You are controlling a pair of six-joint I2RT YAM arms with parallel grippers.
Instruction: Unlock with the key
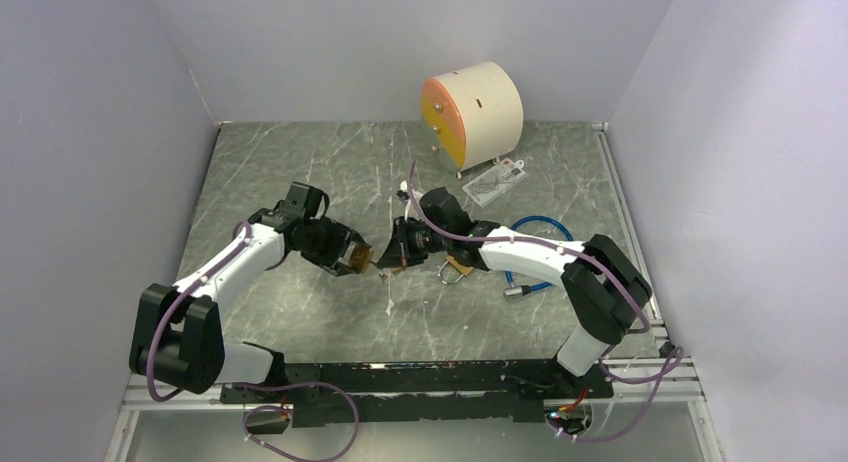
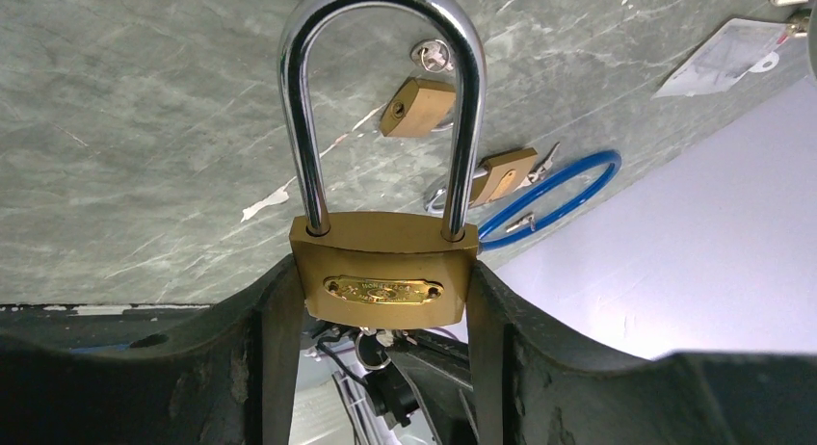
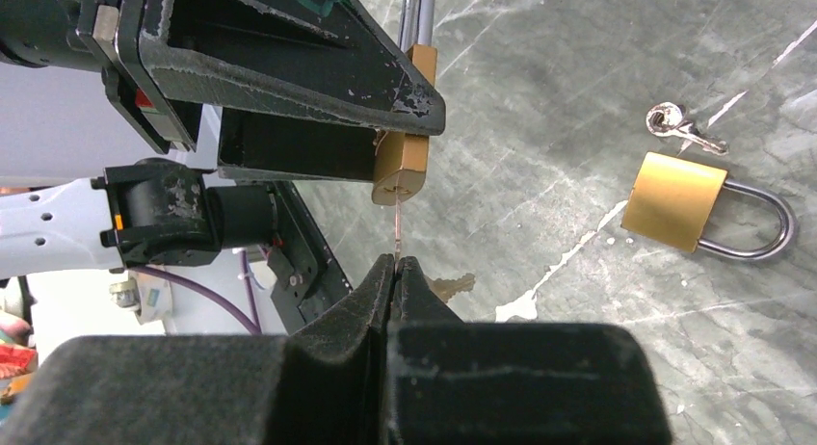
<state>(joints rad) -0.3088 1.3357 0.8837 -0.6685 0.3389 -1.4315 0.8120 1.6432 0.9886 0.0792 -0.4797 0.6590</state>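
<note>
A brass padlock [image 2: 383, 281] with a long steel shackle [image 2: 385, 21] is clamped by its body between the fingers [image 2: 275, 339] of my left gripper [image 2: 383, 272], held above the table. My right gripper [image 3: 395, 267] is shut on the key [image 3: 397, 228], which shows edge-on as a thin blade running from the fingertips up to the padlock's bottom face [image 3: 400, 180]. How far the blade sits in the keyhole I cannot tell. In the top view both grippers meet tip to tip at mid-table, left gripper [image 1: 358, 257] facing right gripper [image 1: 397, 252].
Another brass padlock [image 3: 674, 199] lies on the marble table with loose keys [image 3: 674, 125] beside it. A further padlock [image 2: 501, 175] rests by a blue cable [image 1: 535, 247]. A cream drum with an orange face [image 1: 472, 112] and a packaged card [image 1: 495, 180] stand at the back.
</note>
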